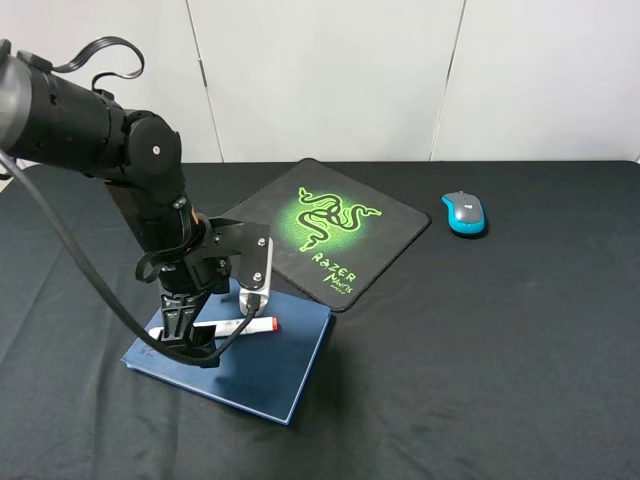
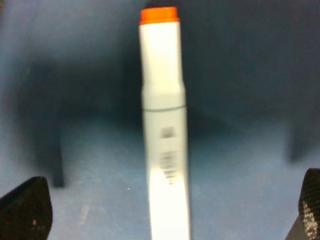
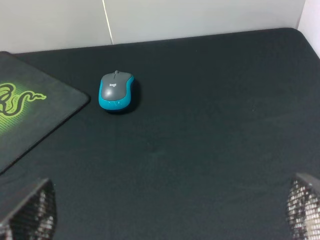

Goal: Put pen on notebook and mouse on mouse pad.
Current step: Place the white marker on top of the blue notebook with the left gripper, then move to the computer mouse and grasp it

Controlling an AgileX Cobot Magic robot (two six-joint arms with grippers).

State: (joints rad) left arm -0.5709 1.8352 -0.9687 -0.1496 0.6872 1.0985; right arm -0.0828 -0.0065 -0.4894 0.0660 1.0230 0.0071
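Observation:
The white pen (image 1: 245, 326) with one orange-red end lies flat on the dark blue notebook (image 1: 270, 370) at the front left. My left gripper (image 1: 190, 345) hangs just over it, open. In the left wrist view the pen (image 2: 164, 125) runs down the middle on the blue cover (image 2: 250, 175), with both fingertips (image 2: 25, 210) set wide apart and clear of it. The teal mouse (image 1: 464, 213) sits on the black cloth, to the right of the Razer mouse pad (image 1: 330, 230). My right gripper (image 3: 165, 220) is open; the mouse (image 3: 115, 90) lies well ahead of it, beside the pad's corner (image 3: 30, 110).
A black cloth (image 1: 480, 380) covers the whole table. A white wall (image 1: 330, 70) stands behind its back edge. The notebook's far corner touches or slightly overlaps the pad's near edge. The right arm does not show in the exterior high view.

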